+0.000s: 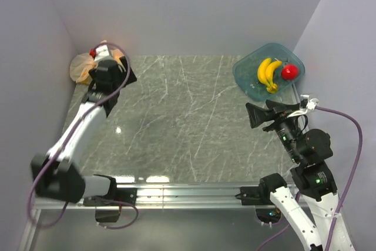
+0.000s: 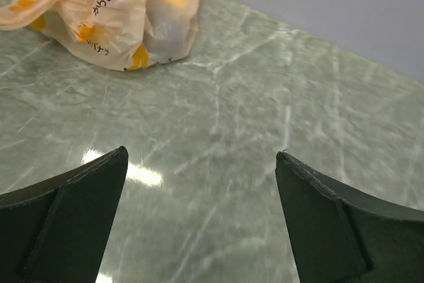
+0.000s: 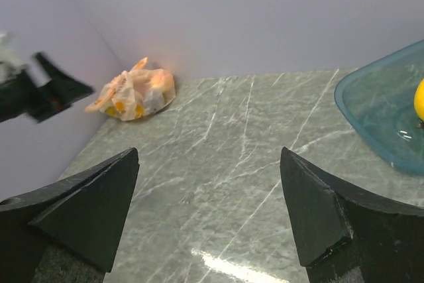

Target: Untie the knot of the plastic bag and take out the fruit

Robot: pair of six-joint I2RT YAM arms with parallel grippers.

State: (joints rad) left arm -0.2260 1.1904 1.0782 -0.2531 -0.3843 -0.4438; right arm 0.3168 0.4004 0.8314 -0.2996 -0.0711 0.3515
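Clearly the approach step: bag (image 1: 79, 67) sits unopened in the far-left corner; left gripper (image 2: 202, 217) hangs near it, wide open and empty, right gripper (image 3: 209, 217) likewise. Next, pinch the knot, unclear here.

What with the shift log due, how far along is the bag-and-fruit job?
Done: nothing evident; the plastic bag looks bunched shut in the far left corner, something orange showing through. In hand: the left hand is open and empty just short of it; the right hand is open near the teal tub, which holds bananas and a red fruit. Left: untying and taking fruit out.
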